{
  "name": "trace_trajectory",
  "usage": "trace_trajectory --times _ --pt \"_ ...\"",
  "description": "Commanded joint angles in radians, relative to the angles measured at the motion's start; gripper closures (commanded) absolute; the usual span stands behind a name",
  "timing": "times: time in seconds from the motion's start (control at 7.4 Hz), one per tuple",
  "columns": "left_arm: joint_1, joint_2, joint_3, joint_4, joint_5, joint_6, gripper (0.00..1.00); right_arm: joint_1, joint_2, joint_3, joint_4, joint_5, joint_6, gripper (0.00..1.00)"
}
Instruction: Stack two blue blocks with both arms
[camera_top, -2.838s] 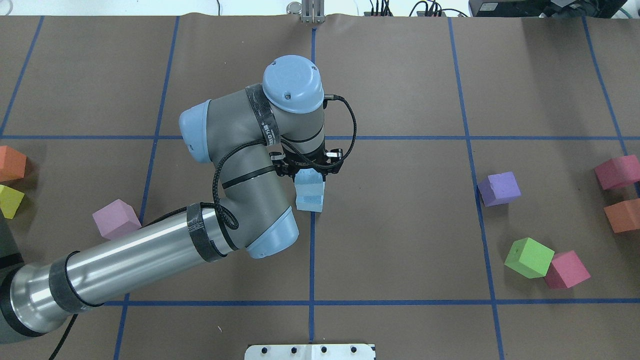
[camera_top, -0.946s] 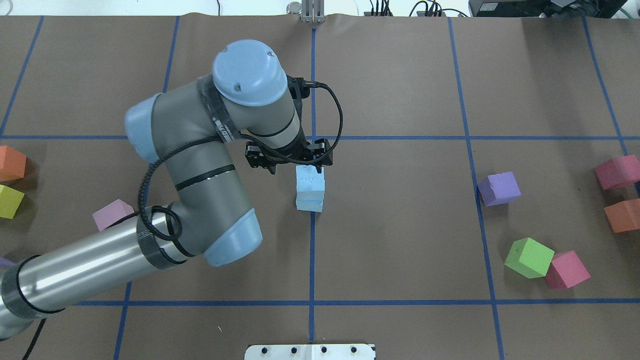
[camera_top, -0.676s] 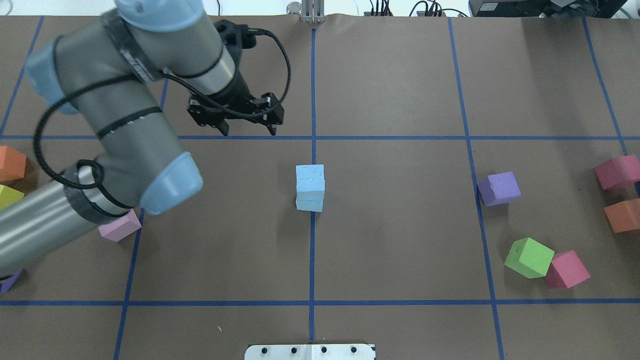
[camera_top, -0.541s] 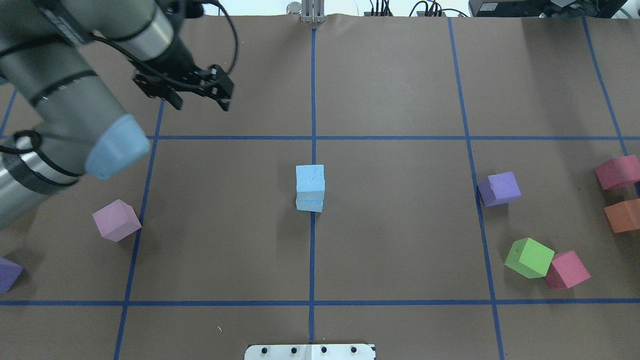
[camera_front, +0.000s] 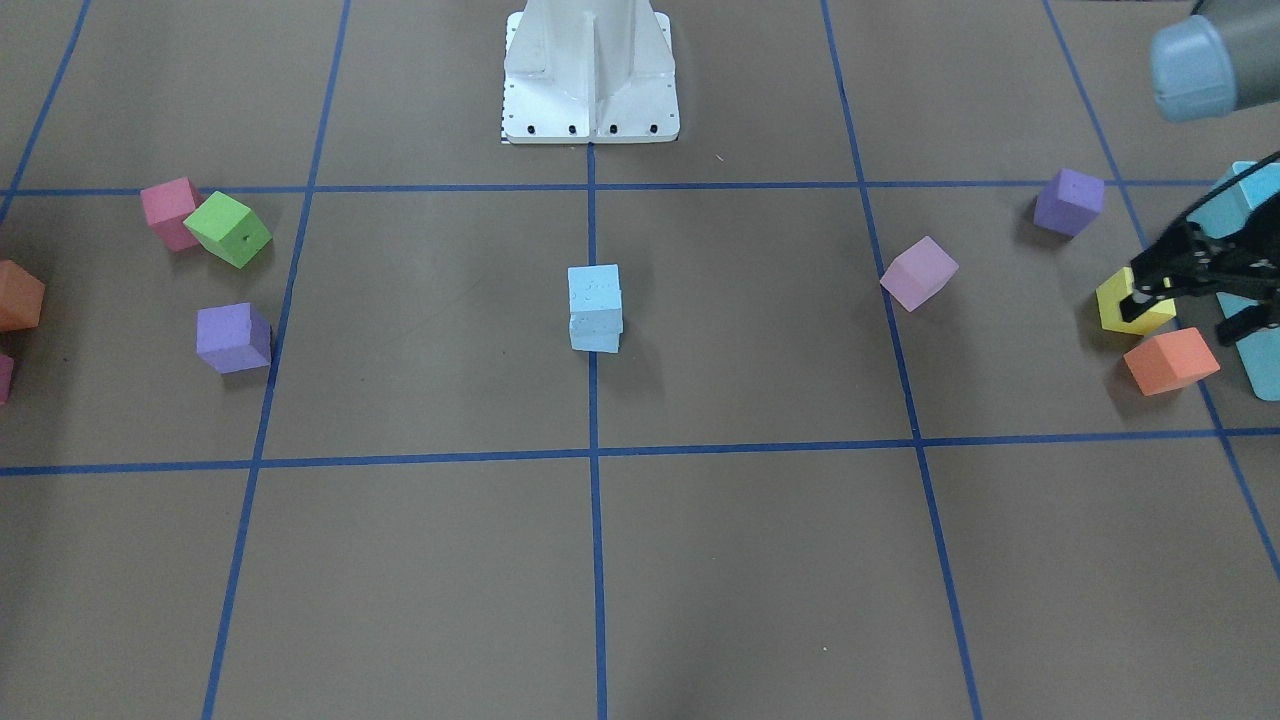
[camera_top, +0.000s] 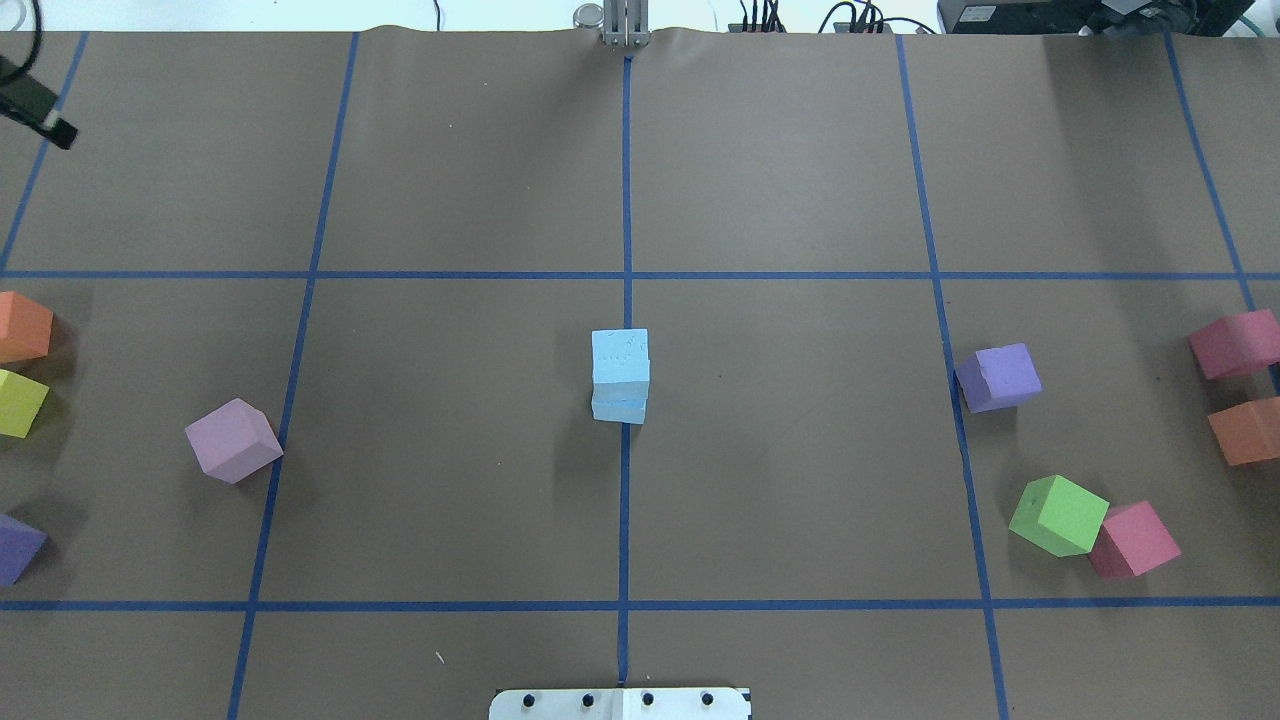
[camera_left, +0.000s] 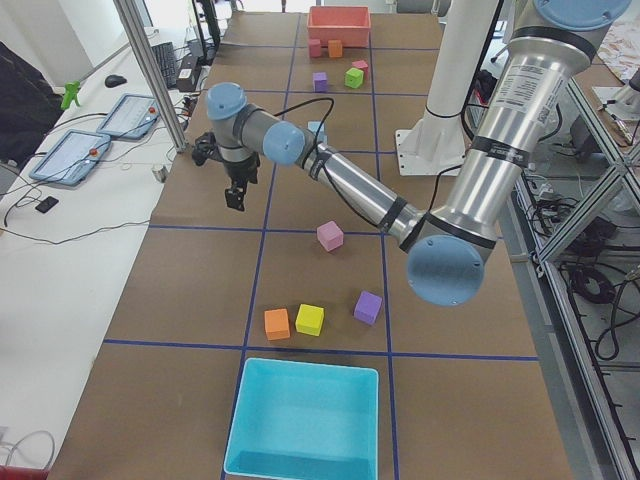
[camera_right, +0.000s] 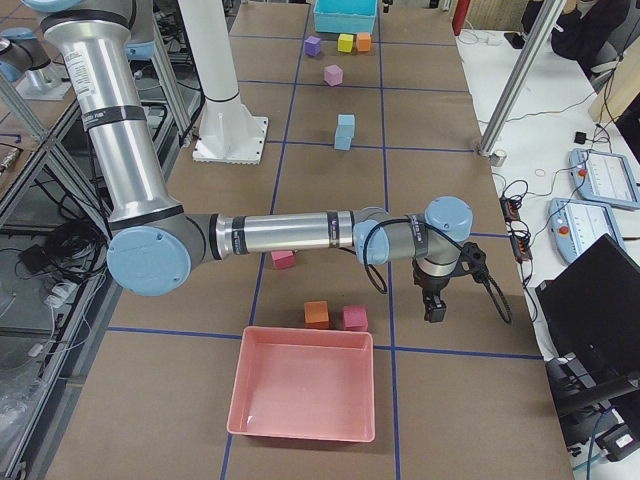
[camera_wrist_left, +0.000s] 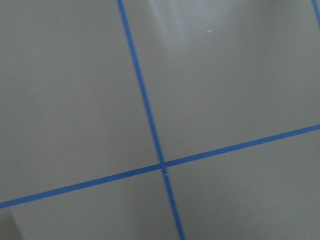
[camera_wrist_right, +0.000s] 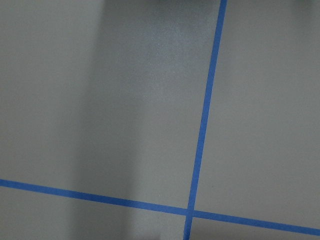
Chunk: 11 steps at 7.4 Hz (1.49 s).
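The two blue blocks stand stacked at the table's centre, the upper blue block (camera_top: 620, 354) square on the lower one (camera_top: 618, 410). The stack also shows in the front view (camera_front: 595, 305) and both side views (camera_left: 317, 130) (camera_right: 344, 132). Nothing touches it. My left gripper (camera_front: 1186, 320) is open and empty, raised far off to the robot's left of the stack. Only one of its fingertips (camera_top: 48, 122) shows in the overhead view's top left corner. My right gripper (camera_right: 435, 303) shows only in the right side view, far from the stack, and is open and empty.
Loose cubes lie on both sides: lilac (camera_top: 233, 440), orange (camera_top: 20, 327), yellow (camera_top: 20, 402), purple (camera_top: 997, 377), green (camera_top: 1058, 515), pink (camera_top: 1133, 540). A turquoise box (camera_left: 305, 420) sits at the left end and a pink tray (camera_right: 305, 395) at the right end.
My left gripper let go of the upper blue block, opened, rose and swung away left, almost out of the overhead view. The stack stayed put.
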Motion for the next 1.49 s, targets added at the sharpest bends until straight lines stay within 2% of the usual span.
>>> trace_trajectory --times 0.0,0.27,0.54,1.35 --pt "-0.158 0.069 0.108 -0.002 -0.006 0.26 0.02 0.0 0.0 0.002 0.0 0.0 0.001 0.0" --pt "-0.212 0.069 0.226 -0.01 -0.031 0.386 0.02 0.0 0.0 0.011 0.0 0.003 0.001 0.0" --pt "-0.223 0.075 0.269 -0.055 -0.031 0.39 0.02 0.0 -0.001 0.011 0.0 0.004 0.001 0.0" --pt "-0.223 0.079 0.277 -0.062 -0.031 0.39 0.02 0.0 -0.003 0.014 0.001 0.004 0.001 0.0"
